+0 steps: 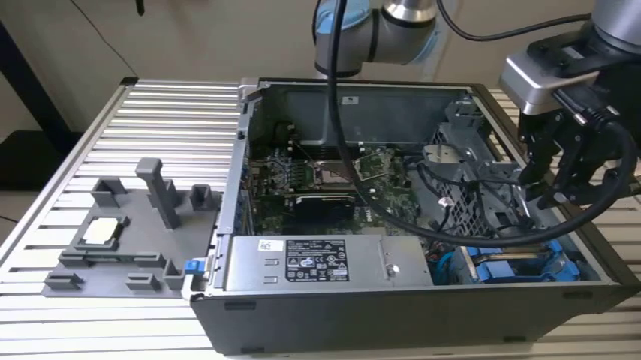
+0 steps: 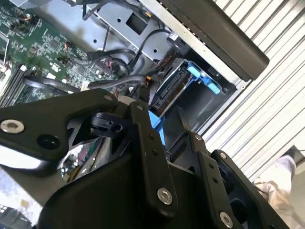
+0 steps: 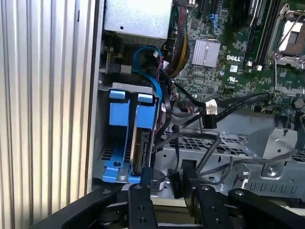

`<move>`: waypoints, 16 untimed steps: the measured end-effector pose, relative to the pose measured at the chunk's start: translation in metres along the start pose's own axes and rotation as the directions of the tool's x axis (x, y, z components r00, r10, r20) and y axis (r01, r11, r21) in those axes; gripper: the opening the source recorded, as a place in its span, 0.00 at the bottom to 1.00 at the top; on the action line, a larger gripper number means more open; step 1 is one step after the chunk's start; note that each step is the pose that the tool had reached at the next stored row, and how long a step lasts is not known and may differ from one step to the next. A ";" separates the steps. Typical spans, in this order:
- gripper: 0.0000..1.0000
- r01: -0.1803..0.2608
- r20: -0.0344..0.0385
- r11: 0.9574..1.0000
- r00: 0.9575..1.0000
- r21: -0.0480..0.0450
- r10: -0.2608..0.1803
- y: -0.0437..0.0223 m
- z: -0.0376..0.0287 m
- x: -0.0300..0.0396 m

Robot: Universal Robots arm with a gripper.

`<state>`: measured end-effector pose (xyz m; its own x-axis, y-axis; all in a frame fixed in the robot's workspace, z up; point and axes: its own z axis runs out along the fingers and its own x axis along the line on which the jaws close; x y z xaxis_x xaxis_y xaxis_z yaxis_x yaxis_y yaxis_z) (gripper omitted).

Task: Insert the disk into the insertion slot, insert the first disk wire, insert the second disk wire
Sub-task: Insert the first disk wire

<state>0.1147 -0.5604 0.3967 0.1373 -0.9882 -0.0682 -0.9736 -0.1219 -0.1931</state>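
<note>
Open computer case [image 1: 401, 319] on slatted desk [image 1: 150, 112]. Seated on edge in insertion slot [image 3: 143, 109], beside blue rails [image 3: 118, 113]: disk [image 3: 141, 151]. Hovering just above drive cage [image 1: 470, 196]: claw [image 1: 551, 195], fingers parted, nothing gripped. Draped loose over cage near slot: black wires [image 3: 190, 125], one with white label by its black connector [image 3: 210, 108].

Your ribbed metal bench [image 1: 170, 112] carries an open computer case [image 1: 401, 319]. Inside it you'll find a green motherboard [image 1: 320, 180] and a grey labelled power-supply box [image 1: 300, 262]. Beside the case, at the exterior view's left, stands a grey fixture plate [image 1: 110, 259] with upright posts.
</note>
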 end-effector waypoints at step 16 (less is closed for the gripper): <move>0.40 0.017 -0.005 0.998 1.000 0.053 -0.017 0.0051 0.0061 -0.0066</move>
<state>0.1099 -0.5539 0.3903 0.1526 -0.9864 -0.0604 -0.9601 -0.1335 -0.2457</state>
